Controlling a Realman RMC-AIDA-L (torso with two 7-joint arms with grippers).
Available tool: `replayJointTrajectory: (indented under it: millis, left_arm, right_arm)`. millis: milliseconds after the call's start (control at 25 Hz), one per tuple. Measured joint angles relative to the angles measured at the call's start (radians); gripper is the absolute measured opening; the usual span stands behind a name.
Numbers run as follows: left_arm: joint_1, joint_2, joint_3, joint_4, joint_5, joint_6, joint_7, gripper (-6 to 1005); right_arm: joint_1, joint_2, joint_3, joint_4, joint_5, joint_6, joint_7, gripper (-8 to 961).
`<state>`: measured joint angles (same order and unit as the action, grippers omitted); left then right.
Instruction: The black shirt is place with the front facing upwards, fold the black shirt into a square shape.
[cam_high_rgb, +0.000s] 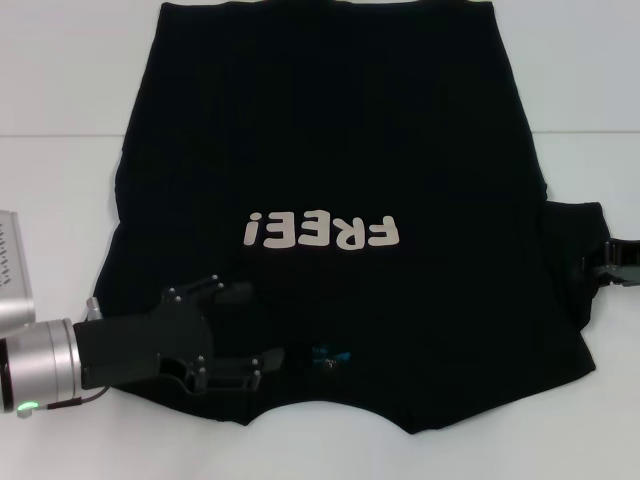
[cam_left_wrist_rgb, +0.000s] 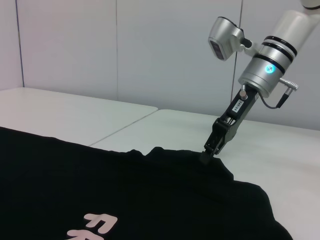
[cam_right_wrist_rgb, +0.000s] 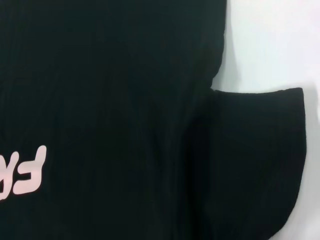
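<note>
shirt: black shirt (cam_high_rgb: 330, 160) lies flat, front up, on the white bench (cam_high_rgb: 60, 180). It covers most of the middle of the head view. Hem at the far edge, collar at the near edge by the robot.
lettering: off-white "FREE!" (cam_high_rgb: 320, 231) across the chest, upside down from the head camera. Part of it also shows in both wrist views.
neck label: small blue label (cam_high_rgb: 328, 354) at the collar, just beside the left claw's tips.
left sleeve: not visible as a separate flap. The left arm lies over that shoulder area.
right sleeve: sticks out flat to the right of the shirt body, on the bench (cam_high_rgb: 575, 270). The right wrist view shows it spread, square-cornered (cam_right_wrist_rgb: 255, 160).
left claw: left claw (cam_high_rgb: 255, 330) is over the near-left part of the shirt, by the collar, pointing toward the middle. Fingers spread apart, one above and one below. Nothing visible between them. Whether the tips touch the cloth: cannot tell.
right claw: right claw (cam_left_wrist_rgb: 209, 152) is at the outer edge of the right sleeve. In the left wrist view it points down with its tips partly open on a raised bit of the sleeve cloth. In the head view only part of it shows at the right edge.
bench: white, a seam line runs across it behind the shirt.
</note>
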<state>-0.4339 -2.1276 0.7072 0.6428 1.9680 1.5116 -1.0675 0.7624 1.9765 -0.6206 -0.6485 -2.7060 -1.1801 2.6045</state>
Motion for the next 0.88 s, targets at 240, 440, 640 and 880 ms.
replayJointTrajectory:
  millis: [240, 440, 640, 880]
  left_arm:
    - [0.0, 0.0, 0.0, 0.0, 0.0, 0.001, 0.0, 936]
    - [0.001, 0.0, -0.001, 0.0, 0.0, 0.002, 0.0, 936]
    - [0.001, 0.0, -0.008, 0.0, 0.0, 0.006, -0.001, 936]
    - [0.001, 0.0, -0.008, 0.0, 0.0, 0.006, -0.002, 936]
  right_arm:
    - [-0.001, -0.001, -0.009, 0.002, 0.0, 0.001, 0.005, 222]
    - [-0.002, -0.004, -0.011, 0.005, 0.0, 0.002, 0.008, 49]
    - [-0.002, -0.008, -0.013, 0.012, 0.0, 0.002, 0.008, 35]
    - [-0.007, -0.015, -0.008, -0.002, 0.005, 0.002, 0.008, 35]
